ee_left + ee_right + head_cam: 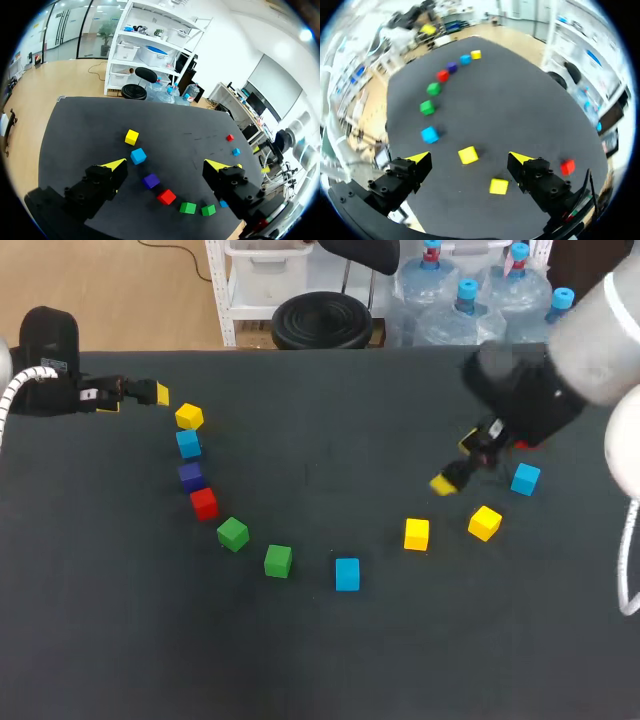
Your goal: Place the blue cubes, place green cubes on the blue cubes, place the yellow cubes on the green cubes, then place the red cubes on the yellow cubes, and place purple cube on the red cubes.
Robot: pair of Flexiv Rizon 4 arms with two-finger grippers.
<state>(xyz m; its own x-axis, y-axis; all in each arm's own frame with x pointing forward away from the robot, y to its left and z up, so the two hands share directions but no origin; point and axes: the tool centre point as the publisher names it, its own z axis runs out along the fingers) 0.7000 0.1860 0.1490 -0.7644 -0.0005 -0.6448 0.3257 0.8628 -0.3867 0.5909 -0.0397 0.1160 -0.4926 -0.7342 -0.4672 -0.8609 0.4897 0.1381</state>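
Dark table (110,630), loose coloured cubes (347,574)

Left arm (45,350) — black housing, ribbed white cable (15,395); right arm (590,330) — pale grey shell, black yellow-tipped gripper (457,462).

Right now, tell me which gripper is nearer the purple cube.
Left. The left gripper sits by the same row as the purple cube, only a yellow cube and a blue cube between them. The right gripper is far across the table, over its other side.
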